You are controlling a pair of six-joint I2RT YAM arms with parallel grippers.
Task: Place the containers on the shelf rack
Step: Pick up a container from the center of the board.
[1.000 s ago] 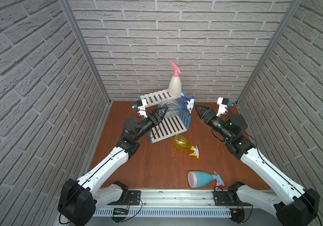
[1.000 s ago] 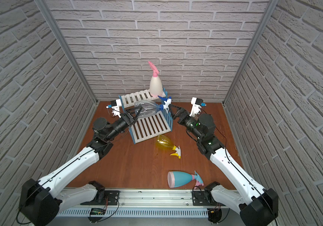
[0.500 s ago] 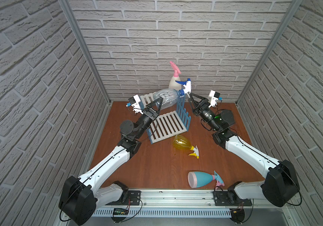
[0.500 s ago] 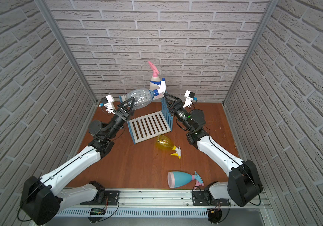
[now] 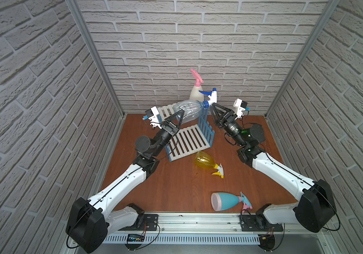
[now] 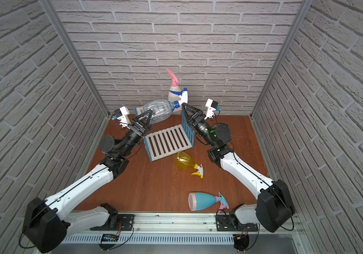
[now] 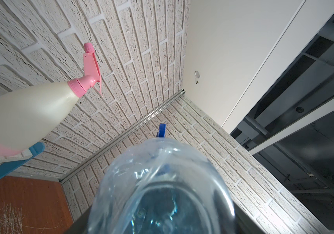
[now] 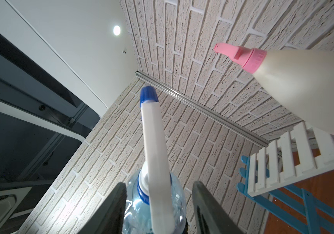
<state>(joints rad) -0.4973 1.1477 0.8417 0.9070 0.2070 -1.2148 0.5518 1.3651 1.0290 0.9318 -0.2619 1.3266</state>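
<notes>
Gripping the wide base of the clear bottle [image 5: 189, 108], the left tool [image 5: 179, 115] holds it on its side in the air over the top tier of the shelf rack [image 5: 187, 140]. The bottle's white-blue trigger head points toward the right tool. The rack stands at the back of the desk [image 5: 171, 187]. At the right end of its top tier the cream-white bottle [image 5: 196, 93] stands upright, pink trigger up, close to the brick back wall [image 5: 198, 44]. The yellow bottle [image 5: 203, 160] lies on its side on the desk, just in front of the rack's right corner. The right tool [image 5: 213, 107] sits at the clear bottle's neck with its jaws parted on either side. In the right wrist view the trigger head stands between the fingers, and a gap shows on each side. The teal-blue bottle [image 5: 226, 200] lies on its side near the desk's front edge, well apart from the rack.
</notes>
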